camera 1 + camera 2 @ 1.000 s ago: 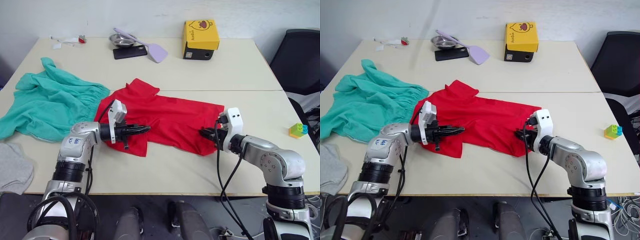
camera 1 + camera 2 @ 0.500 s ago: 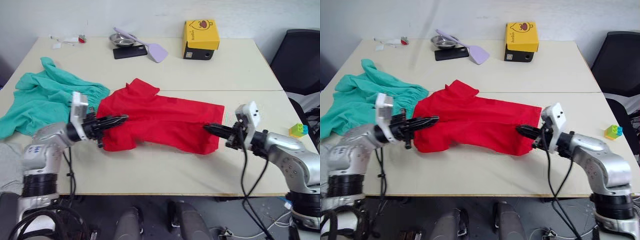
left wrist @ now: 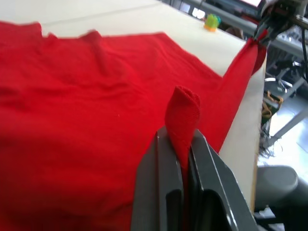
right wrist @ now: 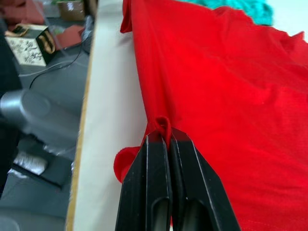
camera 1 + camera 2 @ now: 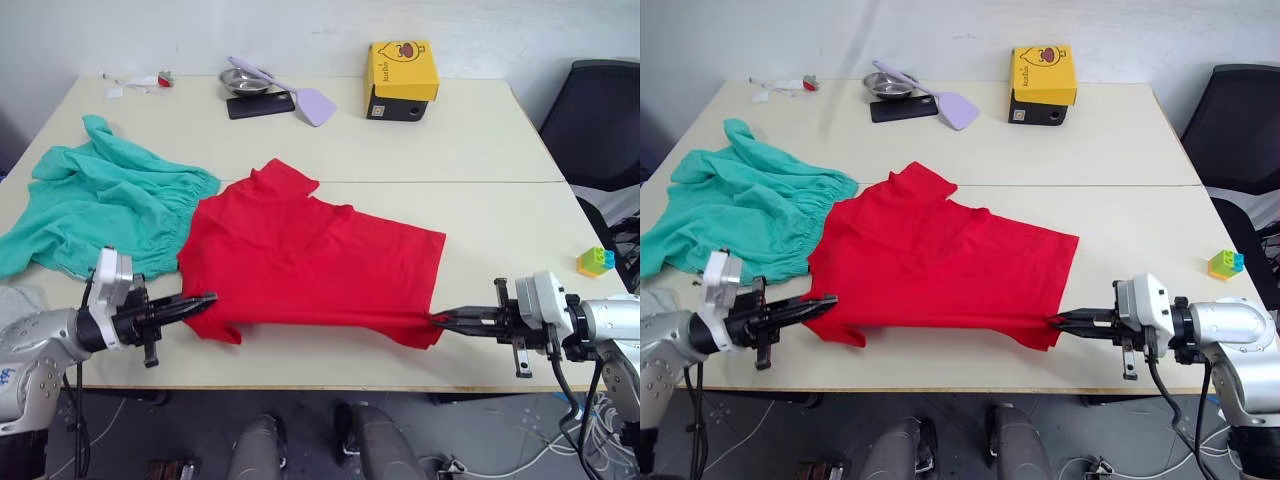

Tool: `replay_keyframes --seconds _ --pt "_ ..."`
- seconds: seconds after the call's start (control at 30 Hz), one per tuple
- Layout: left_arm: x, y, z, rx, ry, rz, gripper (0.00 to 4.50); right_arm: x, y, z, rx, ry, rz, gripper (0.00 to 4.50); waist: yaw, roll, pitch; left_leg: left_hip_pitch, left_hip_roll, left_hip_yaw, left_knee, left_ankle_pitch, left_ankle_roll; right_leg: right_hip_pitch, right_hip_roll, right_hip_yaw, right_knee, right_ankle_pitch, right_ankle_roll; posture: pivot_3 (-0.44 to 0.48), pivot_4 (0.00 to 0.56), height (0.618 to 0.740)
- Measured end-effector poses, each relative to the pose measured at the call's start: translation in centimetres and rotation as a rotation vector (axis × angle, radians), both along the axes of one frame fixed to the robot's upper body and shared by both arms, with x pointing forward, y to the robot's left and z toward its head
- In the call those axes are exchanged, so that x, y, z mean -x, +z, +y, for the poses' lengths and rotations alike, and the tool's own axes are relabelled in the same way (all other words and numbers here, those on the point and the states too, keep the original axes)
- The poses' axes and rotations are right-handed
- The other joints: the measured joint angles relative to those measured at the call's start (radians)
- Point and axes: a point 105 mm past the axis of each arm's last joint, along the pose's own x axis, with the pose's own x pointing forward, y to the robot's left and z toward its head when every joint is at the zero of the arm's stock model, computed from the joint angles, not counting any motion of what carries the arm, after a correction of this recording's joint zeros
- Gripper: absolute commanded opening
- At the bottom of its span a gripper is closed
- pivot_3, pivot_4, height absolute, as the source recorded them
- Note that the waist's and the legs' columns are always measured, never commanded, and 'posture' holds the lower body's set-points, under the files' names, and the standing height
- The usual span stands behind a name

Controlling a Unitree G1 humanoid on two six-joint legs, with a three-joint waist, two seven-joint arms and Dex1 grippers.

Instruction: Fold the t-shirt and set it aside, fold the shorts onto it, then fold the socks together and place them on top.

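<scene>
I'm at the very start: the t-shirt (image 5: 310, 258) lies spread out on the table (image 5: 480, 140), near edge pulled taut, no fold made yet. My left gripper (image 5: 205, 299) is clamped on its near-left corner; in the left wrist view a pinch of red cloth sticks up between the closed fingers (image 3: 159, 192). My right gripper (image 5: 440, 320) is clamped on the near-right corner, with a small red tuft above its fingertips in the right wrist view. I judge this is the stretch before the first fold

The shorts (image 5: 100, 205) sit crumpled at the table's left, just touching or slightly overlapping the shirt's left edge; can't tell which lies on top. Untouched

Socks: a grey patch (image 5: 15, 298) at the near-left edge, cut off by the frame and my left arm, so I can't confirm pair or state. All of the folding and stacking is left
</scene>
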Motion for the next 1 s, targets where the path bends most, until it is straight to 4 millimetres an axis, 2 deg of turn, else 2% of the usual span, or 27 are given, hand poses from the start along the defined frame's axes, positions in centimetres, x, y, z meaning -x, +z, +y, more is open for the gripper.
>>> replay_keyframes --seconds 0.07,0.17,0.33,0.43,0.57,0.67,0.8,1.0 --pt "0.2 -0.1 -0.1 -0.021 0.002 -0.019 0.00 0.2 -0.5 0.4 0.002 0.015 0.004 0.02 0.000 0.000 0.000 0.000 0.000 0.000 0.000 0.000 0.000 0.000 0.000 0.000 0.000 0.000 -0.001 0.000 0.150 0.740" --pt "-0.2 0.1 -0.3 -0.029 0.054 -0.021 0.70 -0.4 -0.4 1.0 -0.045 -0.010 -0.015 0.00 0.000 0.000 0.000 0.000 0.000 -0.001 0.000 0.000 0.000 0.000 -0.001 0.000 0.000 0.000 -0.001 0.000 0.150 0.740" --pt "0.5 0.0 -0.4 -0.078 0.108 -0.032 2.31 -1.3 0.0 2.0 -0.086 -0.028 -0.028 0.00 -0.005 0.000 0.000 0.001 0.001 0.000 -0.001 -0.001 -0.001 0.000 -0.001 0.000 0.001 -0.002 -0.004 0.000 0.150 0.740" --pt "1.2 0.6 0.4 -0.101 0.204 -0.074 3.20 -1.6 0.0 2.1 -0.092 -0.044 -0.023 0.00 -0.002 0.000 0.000 0.001 0.001 -0.001 -0.001 -0.001 -0.001 0.000 -0.001 -0.001 0.002 -0.003 -0.006 0.000 0.150 0.740" --pt "3.3 1.2 0.5 -0.098 0.298 -0.148 4.43 -1.9 0.2 2.3 -0.104 -0.053 -0.028 0.00 -0.003 0.000 0.000 0.002 0.001 -0.001 -0.001 -0.001 -0.001 0.001 -0.001 -0.001 0.001 -0.003 -0.006 0.000 0.150 0.740" --pt "4.4 0.9 0.8 -0.118 0.373 -0.210 4.47 -2.0 0.3 2.5 -0.113 -0.054 -0.029 0.00 -0.001 0.000 0.000 0.003 0.000 -0.001 -0.001 -0.001 -0.001 0.001 0.000 -0.001 0.001 -0.003 -0.006 0.000 0.150 0.740" --pt "6.8 -1.9 0.9 -0.174 0.405 -0.142 4.47 -2.3 0.2 2.8 -0.121 -0.055 -0.024 0.00 -0.001 -0.001 0.000 0.004 0.000 -0.001 -0.001 -0.002 -0.001 0.002 0.000 -0.001 -0.001 -0.004 -0.008 0.000 0.150 0.740" --pt "8.0 -4.3 -1.0 -0.146 0.392 -0.099 4.47 -2.7 0.7 3.0 -0.122 -0.043 -0.041 0.00 0.001 -0.002 0.000 0.002 0.000 -0.002 -0.001 -0.003 -0.001 0.004 0.001 -0.001 -0.008 -0.008 -0.014 0.000 0.150 0.740"
